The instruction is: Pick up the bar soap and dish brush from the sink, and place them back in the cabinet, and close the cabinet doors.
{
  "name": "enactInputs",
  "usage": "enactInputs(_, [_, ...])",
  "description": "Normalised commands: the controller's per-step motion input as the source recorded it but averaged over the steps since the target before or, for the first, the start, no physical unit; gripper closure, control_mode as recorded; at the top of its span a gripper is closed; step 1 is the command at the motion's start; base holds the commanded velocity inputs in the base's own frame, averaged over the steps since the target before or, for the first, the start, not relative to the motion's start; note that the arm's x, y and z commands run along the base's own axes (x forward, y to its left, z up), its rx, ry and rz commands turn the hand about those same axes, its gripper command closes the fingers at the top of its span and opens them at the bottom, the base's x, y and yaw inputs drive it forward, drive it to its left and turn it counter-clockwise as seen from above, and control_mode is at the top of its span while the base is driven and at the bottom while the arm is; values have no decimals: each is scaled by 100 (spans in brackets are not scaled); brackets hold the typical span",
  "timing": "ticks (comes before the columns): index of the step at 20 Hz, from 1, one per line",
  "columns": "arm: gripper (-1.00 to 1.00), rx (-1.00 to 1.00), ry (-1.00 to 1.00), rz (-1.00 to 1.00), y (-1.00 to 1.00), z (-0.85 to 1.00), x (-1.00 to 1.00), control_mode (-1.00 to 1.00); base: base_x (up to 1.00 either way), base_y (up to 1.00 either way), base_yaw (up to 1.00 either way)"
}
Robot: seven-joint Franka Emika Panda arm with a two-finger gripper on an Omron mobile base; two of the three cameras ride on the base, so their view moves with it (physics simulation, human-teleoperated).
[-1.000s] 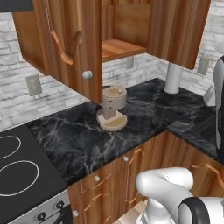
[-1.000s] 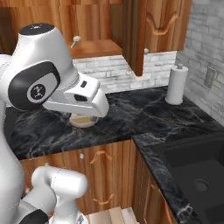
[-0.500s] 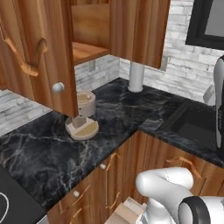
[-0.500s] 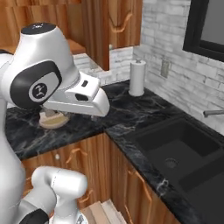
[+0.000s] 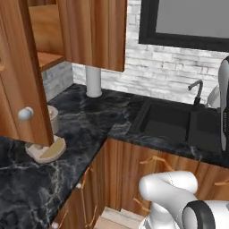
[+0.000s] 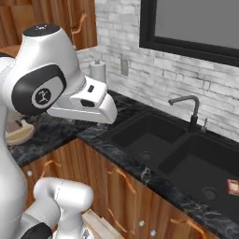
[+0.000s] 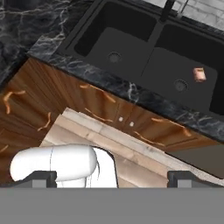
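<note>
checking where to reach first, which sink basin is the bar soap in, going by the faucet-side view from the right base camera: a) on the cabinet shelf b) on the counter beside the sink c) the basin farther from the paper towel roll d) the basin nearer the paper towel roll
c: the bar soap lies on the floor of the sink's far basin, near its drain, away from the paper towel roll.

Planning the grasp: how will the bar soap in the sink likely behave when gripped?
The bar soap is a small flat block, so probably rigid and light, unlikely to roll. Lying flat on the basin floor of the sink, it may slide when nudged.
</note>
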Motion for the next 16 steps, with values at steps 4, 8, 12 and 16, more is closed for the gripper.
enactInputs(4, [-100, 0, 0, 0, 0, 0, 0, 100, 0, -36, -51])
enactInputs(8, [-100, 0, 0, 0, 0, 0, 0, 100, 0, -57, -45])
enactInputs(12, [-100, 0, 0, 0, 0, 0, 0, 100, 0, -65, -39])
enactInputs(16, [-100, 0, 0, 0, 0, 0, 0, 100, 0, -51, -29])
